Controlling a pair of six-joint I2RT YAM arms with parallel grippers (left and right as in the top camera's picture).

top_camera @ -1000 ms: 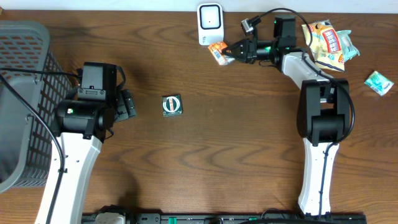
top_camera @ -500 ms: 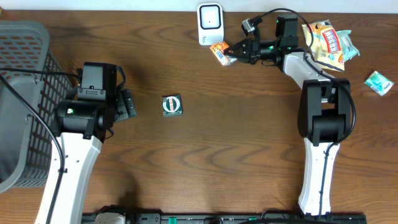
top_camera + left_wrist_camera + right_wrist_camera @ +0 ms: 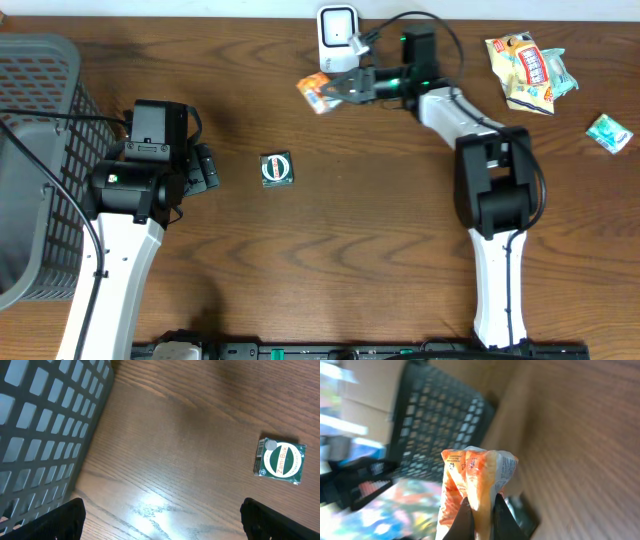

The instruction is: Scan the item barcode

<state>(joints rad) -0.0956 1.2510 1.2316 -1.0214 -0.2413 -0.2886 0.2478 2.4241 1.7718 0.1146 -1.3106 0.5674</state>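
Orange and white, a small sachet (image 3: 318, 92) sits pinched in the right claw (image 3: 340, 87) in the overhead view, jutting past its tips, with the white barcode scanner (image 3: 338, 28) just beside the claw on the wooden table (image 3: 380, 250). The left claw (image 3: 207, 168) stands wide open and empty; a green Zam-Buk box (image 3: 277, 169) lies apart ahead of it, and a grey mesh basket (image 3: 40, 80) is behind it. From the left wrist, the fingertips (image 3: 60, 520) are spread to both lower corners, the box (image 3: 282, 461) ahead on the right and the basket (image 3: 45, 425) on the left. From the right wrist, dark fingers (image 3: 462, 520) clamp the sachet's (image 3: 477, 480) lower edge, with the basket (image 3: 435, 420) blurred beyond.
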